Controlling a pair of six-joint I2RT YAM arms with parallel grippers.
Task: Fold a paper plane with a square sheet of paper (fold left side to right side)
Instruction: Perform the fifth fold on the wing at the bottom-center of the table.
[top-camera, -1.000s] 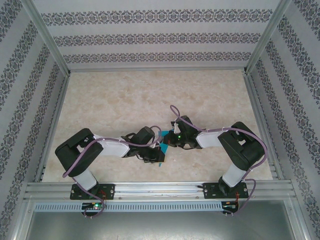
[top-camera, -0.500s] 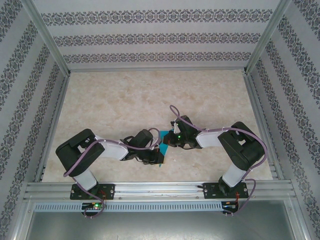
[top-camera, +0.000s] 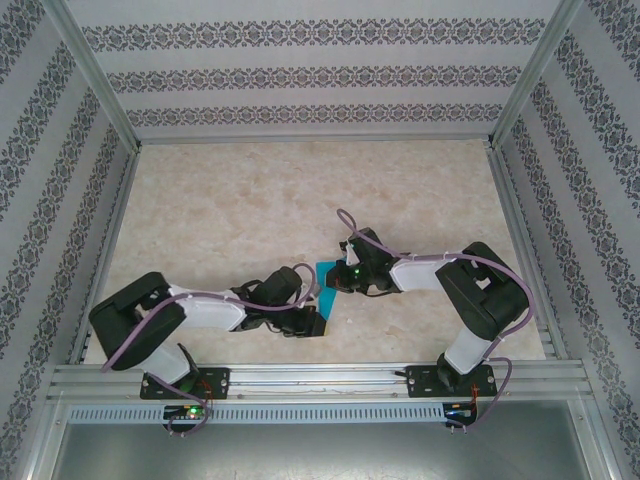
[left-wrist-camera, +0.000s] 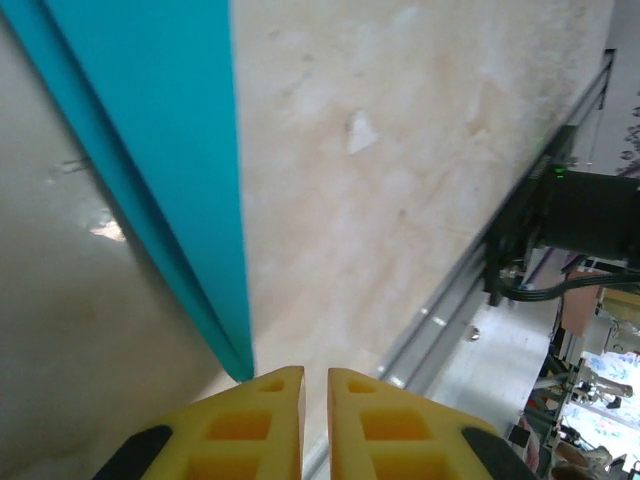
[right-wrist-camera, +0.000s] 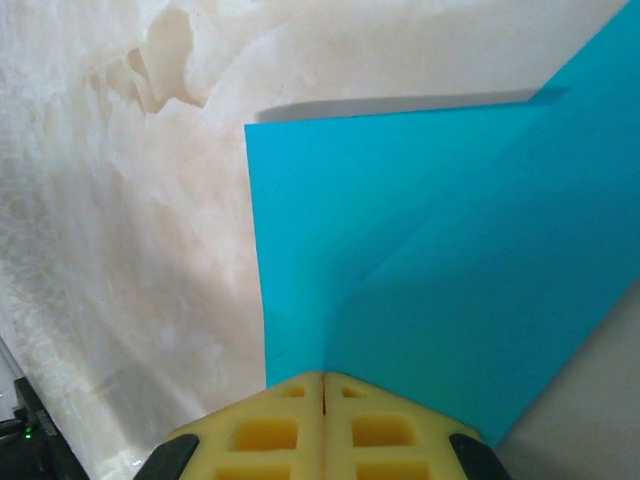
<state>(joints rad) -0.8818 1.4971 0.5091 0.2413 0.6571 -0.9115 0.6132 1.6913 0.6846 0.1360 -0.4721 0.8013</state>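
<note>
Turquoise sheet of paper (right-wrist-camera: 430, 250): one, partly folded. Two arms reach inward; right gripper (right-wrist-camera: 322, 380) pinches it, left gripper (left-wrist-camera: 316, 372) slightly parted, empty.

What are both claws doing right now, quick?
Left claw: barely open, gap empty.
Right claw: closed, touching the thin turquoise-blue paper sheet; whether it pinches it cannot be told.

Left pincer (left-wrist-camera: 315, 378) barely parted, right pincer (right-wrist-camera: 323, 380) closed
</note>
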